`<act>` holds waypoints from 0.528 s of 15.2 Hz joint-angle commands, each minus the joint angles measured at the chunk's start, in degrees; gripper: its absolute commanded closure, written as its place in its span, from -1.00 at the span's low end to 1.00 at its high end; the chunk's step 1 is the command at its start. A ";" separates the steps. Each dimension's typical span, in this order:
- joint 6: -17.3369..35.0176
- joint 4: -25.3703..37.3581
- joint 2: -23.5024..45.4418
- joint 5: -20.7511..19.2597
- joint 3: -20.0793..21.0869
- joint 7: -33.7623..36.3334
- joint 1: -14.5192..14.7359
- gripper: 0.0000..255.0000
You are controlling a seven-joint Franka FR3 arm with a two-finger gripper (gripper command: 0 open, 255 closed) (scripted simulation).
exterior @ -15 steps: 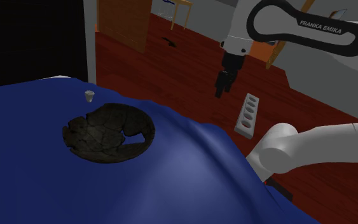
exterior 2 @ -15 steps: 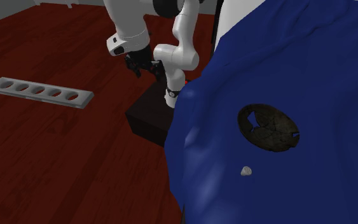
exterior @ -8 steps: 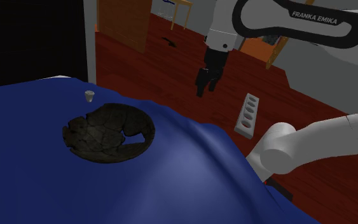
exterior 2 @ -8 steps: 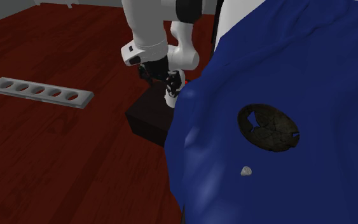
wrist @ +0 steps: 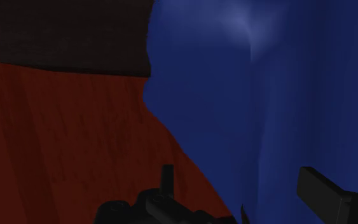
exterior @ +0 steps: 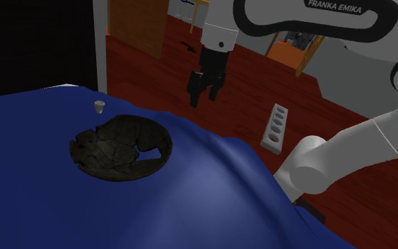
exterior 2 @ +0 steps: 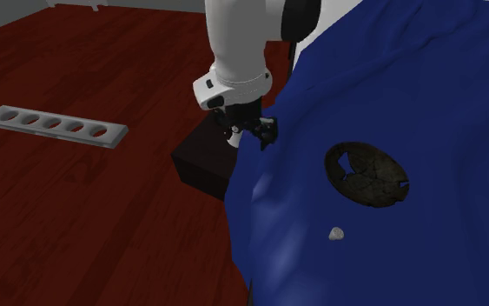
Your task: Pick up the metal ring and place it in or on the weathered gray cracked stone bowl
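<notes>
**While the gripper hangs open, the ring sits outside the bowl**

Although the gripper [exterior: 203,95] hangs at the upper middle of the shoulder view, it has hold of nothing: its two black fingers stand well apart with bare space between them. In the second exterior view the gripper [exterior 2: 253,137] shows at the frame's centre, just over the near edge of the blue cloth [exterior 2: 425,96], under the thick white arm [exterior 2: 242,43].

The ring [exterior: 100,106], drawn as a small pale grey piece, rests on the cloth in the left half of the shoulder view. It sits just up and left of the bowl [exterior: 109,170] and apart from its rim. The bowl is dark grey, shallow and cracked, with a piece missing from its floor. In the second exterior view the ring [exterior 2: 336,233] lies lower in the frame than the bowl [exterior 2: 381,196], with a strip of blue between them. In both views the gripper is well apart from ring and bowl.

From the wrist, the gripper [wrist: 244,191] shows its fingers spread wide. Past them the cloth [wrist: 266,95] meets red-brown wooden floor [wrist: 56,140], with the dark stand [wrist: 75,35] farther off.

A long grey tray [exterior 2: 53,127] with a row of round holes lies on the floor at the left of the second exterior view. The same tray [exterior: 276,127] shows right of centre in the shoulder view. A black area [exterior: 34,42] takes the shoulder view's upper left corner.
</notes>
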 commanded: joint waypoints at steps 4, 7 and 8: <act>2.37 7.90 8.54 -0.76 5.43 7.84 0.92 -1.00; 3.13 13.58 14.29 -2.59 8.32 12.55 1.49 -1.00; 3.27 15.63 16.32 -3.41 9.23 14.17 1.76 -1.00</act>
